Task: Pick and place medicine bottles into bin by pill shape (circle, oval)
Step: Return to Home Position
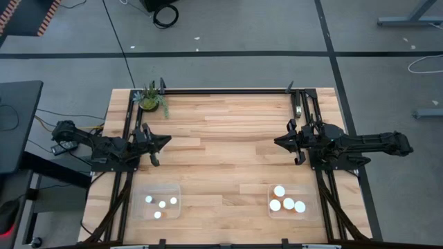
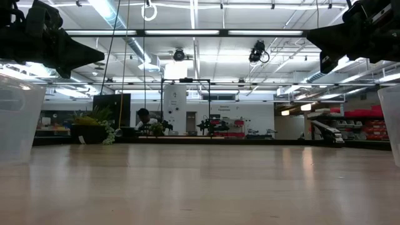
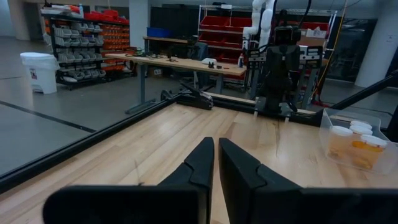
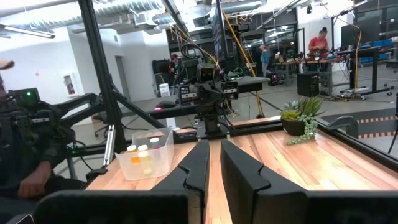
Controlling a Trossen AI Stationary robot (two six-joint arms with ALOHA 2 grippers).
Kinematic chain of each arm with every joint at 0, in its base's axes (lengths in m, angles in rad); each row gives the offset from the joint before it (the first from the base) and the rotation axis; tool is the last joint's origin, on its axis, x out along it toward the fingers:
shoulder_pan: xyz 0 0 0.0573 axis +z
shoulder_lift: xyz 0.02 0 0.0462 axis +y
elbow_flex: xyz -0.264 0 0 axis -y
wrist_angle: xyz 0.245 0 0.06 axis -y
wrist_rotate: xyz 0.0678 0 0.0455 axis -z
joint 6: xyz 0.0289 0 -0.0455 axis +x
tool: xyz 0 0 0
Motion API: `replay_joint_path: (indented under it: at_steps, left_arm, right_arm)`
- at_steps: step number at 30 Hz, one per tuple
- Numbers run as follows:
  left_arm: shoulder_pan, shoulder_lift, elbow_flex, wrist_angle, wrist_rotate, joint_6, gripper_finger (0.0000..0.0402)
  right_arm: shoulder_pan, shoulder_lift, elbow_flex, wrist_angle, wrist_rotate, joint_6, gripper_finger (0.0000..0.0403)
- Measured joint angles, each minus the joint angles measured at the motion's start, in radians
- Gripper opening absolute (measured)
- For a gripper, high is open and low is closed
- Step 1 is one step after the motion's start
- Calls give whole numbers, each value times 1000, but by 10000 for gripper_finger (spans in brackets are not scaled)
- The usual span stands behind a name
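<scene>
Several small white-capped medicine bottles (image 1: 163,203) stand in a clear bin (image 1: 138,188) at the near left. Several larger ones (image 1: 288,203) stand in a clear bin (image 1: 271,188) at the near right. My left gripper (image 1: 166,140) hovers above the table's left side, shut and empty, pointing right. My right gripper (image 1: 277,142) hovers above the right side, shut and empty, pointing left. The left wrist view shows the left gripper's fingers (image 3: 216,146) close together and the right bin's bottles (image 3: 364,134). The right wrist view shows the right gripper's fingers (image 4: 214,146) close together and the left bin's bottles (image 4: 143,152).
A small potted plant (image 1: 151,100) stands at the far left corner. Black frame rails (image 1: 228,90) run along the far edge and both sides. Bare wood (image 1: 221,159) lies between the two arms and the two bins. People show in the room beyond.
</scene>
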Motion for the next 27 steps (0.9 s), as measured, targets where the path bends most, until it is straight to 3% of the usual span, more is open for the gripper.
replay_joint_path:
  at_steps: [27]
  left_arm:
    - [0,0,0,0,0,0,38]
  right_arm:
    - [0,0,0,0,0,0,47]
